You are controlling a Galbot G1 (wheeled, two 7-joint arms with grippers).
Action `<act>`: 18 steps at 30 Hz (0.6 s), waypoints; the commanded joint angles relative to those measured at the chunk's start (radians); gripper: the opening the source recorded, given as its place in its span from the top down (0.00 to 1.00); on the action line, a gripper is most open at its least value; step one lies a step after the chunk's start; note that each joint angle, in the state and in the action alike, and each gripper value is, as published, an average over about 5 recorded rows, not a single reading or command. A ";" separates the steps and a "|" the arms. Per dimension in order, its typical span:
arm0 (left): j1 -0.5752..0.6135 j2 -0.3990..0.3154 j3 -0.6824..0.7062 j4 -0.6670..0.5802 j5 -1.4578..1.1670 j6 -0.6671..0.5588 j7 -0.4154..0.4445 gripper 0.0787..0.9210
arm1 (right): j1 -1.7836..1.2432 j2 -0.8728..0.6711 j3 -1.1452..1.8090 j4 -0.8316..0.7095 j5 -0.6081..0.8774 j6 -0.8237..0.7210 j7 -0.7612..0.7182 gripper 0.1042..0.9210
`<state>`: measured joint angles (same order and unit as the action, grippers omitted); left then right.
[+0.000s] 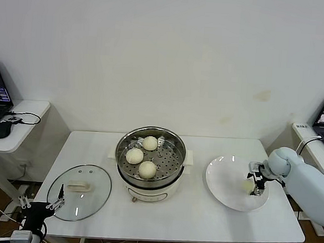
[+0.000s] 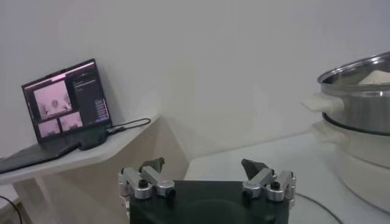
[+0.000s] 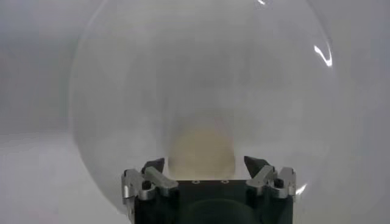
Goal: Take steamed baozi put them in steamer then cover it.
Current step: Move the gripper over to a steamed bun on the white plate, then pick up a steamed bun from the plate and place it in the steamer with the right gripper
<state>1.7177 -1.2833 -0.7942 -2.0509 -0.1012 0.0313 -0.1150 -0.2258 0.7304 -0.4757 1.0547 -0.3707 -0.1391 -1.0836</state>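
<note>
so three buns point(image 1: 142, 155) already sit on the steamer point(image 1: 150, 162) tray, and the last bun point(image 1: 248, 185) is over on the white plate point(image 1: 224, 187). the right gripper point(image 3: 204, 164) is down over it, fingers either side but not clamped yet, i'd say. next it needs to squeeze gently and lift. left gripper point(image 2: 204, 167) waits wide open by the glass lid point(image 1: 80, 191).
</note>
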 commanded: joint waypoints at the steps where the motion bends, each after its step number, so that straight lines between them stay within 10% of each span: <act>1: 0.001 -0.001 0.000 -0.001 -0.001 -0.001 -0.001 0.12 | 0.010 0.003 0.001 -0.005 -0.001 -0.002 -0.006 0.32; 18: 0.005 -0.001 0.005 -0.022 0.000 0.001 0.000 0.12 | 0.561 -0.164 -0.433 0.313 0.397 -0.169 -0.056 0.41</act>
<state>1.7231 -1.2836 -0.7931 -2.0707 -0.1022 0.0311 -0.1157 -0.0330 0.6305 -0.6307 1.2028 -0.2091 -0.2204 -1.1275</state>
